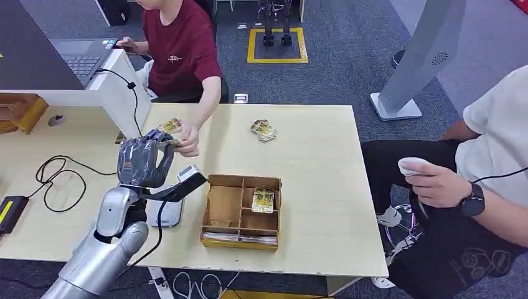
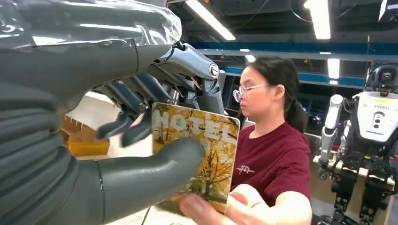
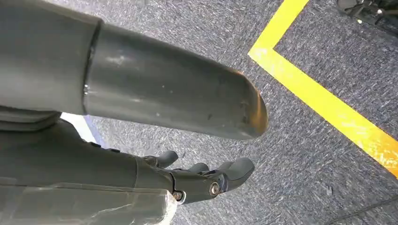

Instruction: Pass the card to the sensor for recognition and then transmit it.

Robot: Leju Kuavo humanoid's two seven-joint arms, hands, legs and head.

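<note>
The left hand (image 1: 144,161) held the card (image 2: 202,154) at the counter's (image 1: 311,162) ten o'clock, a person's hand (image 1: 188,138) touching it. The right hand (image 3: 206,180) hung over carpet, fingers loosely curled, holding nothing.

Left robot hand (image 1: 144,161) raised beside a person's hand (image 1: 188,138) — card (image 1: 169,126) between, above the table (image 1: 311,156).
</note>
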